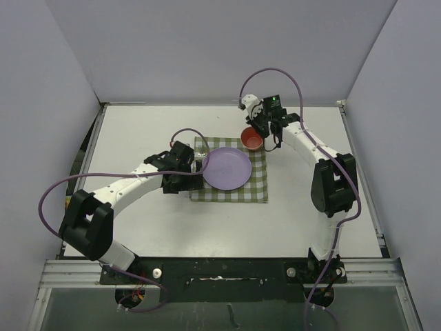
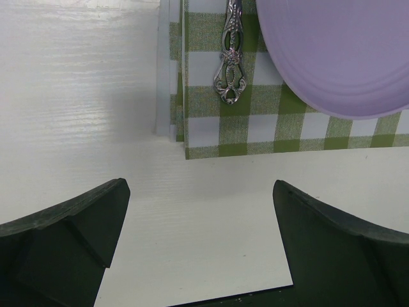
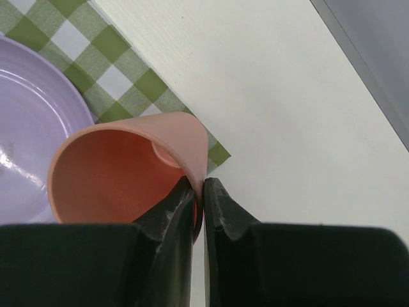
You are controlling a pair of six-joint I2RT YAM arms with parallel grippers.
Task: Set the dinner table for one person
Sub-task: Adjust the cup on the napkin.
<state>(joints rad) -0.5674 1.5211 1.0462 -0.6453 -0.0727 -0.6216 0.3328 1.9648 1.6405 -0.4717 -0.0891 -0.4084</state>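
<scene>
The desk (image 1: pixel 138 221) is a broad, flat, white rectangle with faint grain and thin metal edging, stretching under both arms from the near rail to the far wall. A green-and-white checked cloth (image 1: pixel 258 183) lies mid-desk with a lilac plate (image 1: pixel 226 167) and an ornate silver utensil handle (image 2: pixel 231 70). The left fingers (image 2: pixel 70 236) are spread wide and hold nothing. The right fingers (image 3: pixel 172 217) pinch the wall of an orange cup (image 3: pixel 121 173) at the cloth's far right corner.

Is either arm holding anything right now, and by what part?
The right end effector pinches the orange cup by its rim, one finger inside and one outside. The left end effector is open, holding nothing.
</scene>
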